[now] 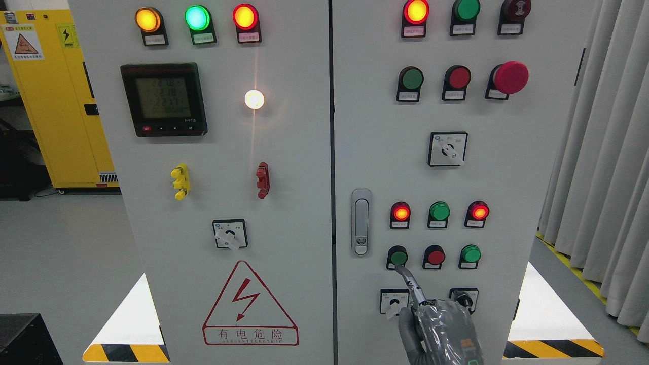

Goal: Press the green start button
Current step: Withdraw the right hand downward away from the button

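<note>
Head view: grey cabinet, two doors, fills the frame. Right hand rises from the bottom edge right of middle, index finger stretched up with its tip touching the green button, the other fingers curled in. That button sits lowest-left in the right door's lower cluster, beside a red button. Door latch just left of it. Left door carries a meter and a warning triangle. Yellow cabinet stands behind at left; curtain hangs at right; grey floor.
</note>
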You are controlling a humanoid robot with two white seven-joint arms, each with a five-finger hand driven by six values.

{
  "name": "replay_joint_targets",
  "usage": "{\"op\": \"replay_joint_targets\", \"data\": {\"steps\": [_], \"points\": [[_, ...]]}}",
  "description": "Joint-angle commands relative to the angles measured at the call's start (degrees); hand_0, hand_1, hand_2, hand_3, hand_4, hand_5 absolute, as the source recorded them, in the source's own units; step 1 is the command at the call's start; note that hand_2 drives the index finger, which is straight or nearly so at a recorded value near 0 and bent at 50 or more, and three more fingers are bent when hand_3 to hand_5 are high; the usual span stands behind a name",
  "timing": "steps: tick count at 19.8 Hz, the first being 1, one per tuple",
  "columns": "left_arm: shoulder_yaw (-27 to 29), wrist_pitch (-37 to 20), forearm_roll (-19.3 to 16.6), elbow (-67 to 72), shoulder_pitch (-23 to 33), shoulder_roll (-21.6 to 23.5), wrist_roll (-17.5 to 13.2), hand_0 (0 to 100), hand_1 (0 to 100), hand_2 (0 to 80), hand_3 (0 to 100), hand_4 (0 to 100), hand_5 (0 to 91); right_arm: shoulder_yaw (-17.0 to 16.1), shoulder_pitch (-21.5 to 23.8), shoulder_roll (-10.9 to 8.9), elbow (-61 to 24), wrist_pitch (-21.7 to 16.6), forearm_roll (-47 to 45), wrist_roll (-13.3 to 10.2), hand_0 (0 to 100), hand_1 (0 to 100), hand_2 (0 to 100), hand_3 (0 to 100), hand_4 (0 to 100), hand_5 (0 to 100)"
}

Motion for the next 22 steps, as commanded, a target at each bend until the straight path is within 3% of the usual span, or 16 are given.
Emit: {"op": "replay_joint_targets", "data": {"steps": [1,4,5,7,8,13,16,22], "points": [[0.0,-0.02,0.0,0.02,0.0,0.0,0.02,12,56,0.0,0,0,0.0,2.7,4.22,-0.06,-6.98,0.21,-21.32,1.03,87,87,4,54,62,69],[0.0,-0.02,0.0,0.02,0.0,0.0,0.02,12,56,0.0,0,0,0.0,2.88,6.59,-0.14,-8.39,0.03,-30.65,1.12,84,85,2,29,34,42],[0.0,-0.02,0.0,0.02,0.0,0.0,0.02,12,56,0.0,0,0,0.0,2.88,7.29,-0.06,-8.74,0.03,-33.37,1.12,84,85,1,25,32,38],[0.0,-0.02,0.0,0.02,0.0,0.0,0.02,12,56,0.0,0,0,0.0,2.97,8.52,-0.06,-9.44,0.12,-38.82,1.21,83,78,0,1,3,5],[0.0,-0.02,0.0,0.02,0.0,0.0,0.02,12,56,0.0,0,0,0.0,2.97,8.97,-0.06,-9.97,0.29,-40.94,1.21,82,77,0,0,0,0],[0.0,-0.02,0.0,0.02,0.0,0.0,0.02,12,56,0.0,0,0,0.0,3.58,10.81,0.12,-11.11,0.29,-43.42,1.21,70,67,0,0,0,0],[0.0,-0.02,0.0,-0.07,0.0,0.0,0.02,12,56,0.0,0,0,0.0,3.85,11.34,0.21,-11.11,0.21,-43.42,2.43,71,64,0,0,0,0],[0.0,-0.02,0.0,0.02,0.0,0.0,0.02,12,56,0.0,0,0,0.0,4.2,11.96,0.12,-11.03,0.21,-43.42,2.79,61,62,0,0,0,0]]}}
